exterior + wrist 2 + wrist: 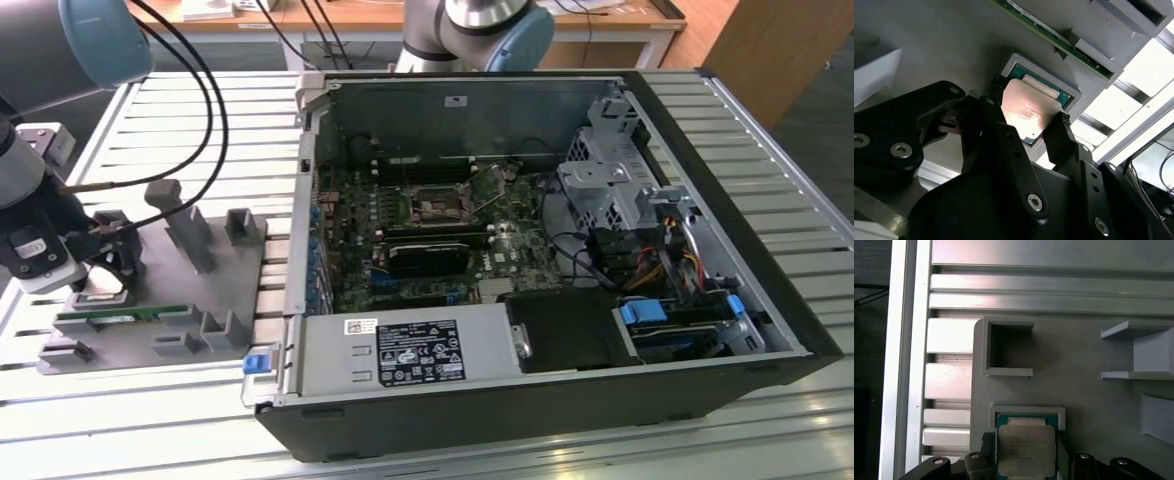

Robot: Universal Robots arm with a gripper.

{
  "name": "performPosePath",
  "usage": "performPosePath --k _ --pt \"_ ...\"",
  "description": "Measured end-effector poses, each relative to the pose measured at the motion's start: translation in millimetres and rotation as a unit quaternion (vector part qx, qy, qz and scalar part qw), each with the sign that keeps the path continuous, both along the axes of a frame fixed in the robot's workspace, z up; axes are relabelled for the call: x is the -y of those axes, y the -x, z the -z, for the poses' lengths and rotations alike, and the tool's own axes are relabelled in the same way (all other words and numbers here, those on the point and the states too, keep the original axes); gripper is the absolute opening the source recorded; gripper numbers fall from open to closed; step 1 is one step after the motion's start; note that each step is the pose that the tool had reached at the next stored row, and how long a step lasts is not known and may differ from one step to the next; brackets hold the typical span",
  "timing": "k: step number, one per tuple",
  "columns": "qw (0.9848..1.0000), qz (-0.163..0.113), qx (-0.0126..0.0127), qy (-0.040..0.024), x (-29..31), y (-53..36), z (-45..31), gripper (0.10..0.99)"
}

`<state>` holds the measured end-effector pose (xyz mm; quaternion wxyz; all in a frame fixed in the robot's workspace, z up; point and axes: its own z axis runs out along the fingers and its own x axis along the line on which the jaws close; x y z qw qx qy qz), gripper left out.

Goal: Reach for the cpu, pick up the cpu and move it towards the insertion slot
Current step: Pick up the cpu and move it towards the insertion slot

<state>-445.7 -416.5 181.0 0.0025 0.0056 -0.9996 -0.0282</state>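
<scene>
The cpu (1027, 449), a flat square chip with a shiny silver top, lies in its grey-rimmed pocket in the grey tray (1079, 390). In the second wrist view the cpu (1026, 110) glows pinkish, and a black finger (996, 107) stands beside one edge while the other finger (1061, 132) stands beside the opposite edge. My gripper (1029, 112) is open around the chip, which sits inside the pocket's rim. In the exterior view the gripper (100, 272) hangs over the tray at that view's left. The insertion slot (438, 207), a silver-framed socket, is on the motherboard inside the open computer case.
A green memory stick (123, 314) lies in the tray beside the chip. Grey posts (174, 215) rise from the tray. The case wall (310, 200) stands between tray and motherboard. Black cables (200, 110) arc over the slatted table. A second arm's base (474, 30) stands behind the case.
</scene>
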Motion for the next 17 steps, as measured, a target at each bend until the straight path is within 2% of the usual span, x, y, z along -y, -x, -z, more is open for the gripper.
performPosePath --k 3,6,10,17 --pt "1.0 0.0 0.0 0.0 -0.4 0.0 -0.1 0.592" --pt "1.0 0.0 -0.0001 0.0 -0.5 0.0 -0.6 0.545" --pt "1.0 0.0 0.0 0.0 -0.5 0.0 -5.9 0.545" --pt "1.0 0.0 0.0001 0.0 -0.5 0.0 -6.3 0.545"
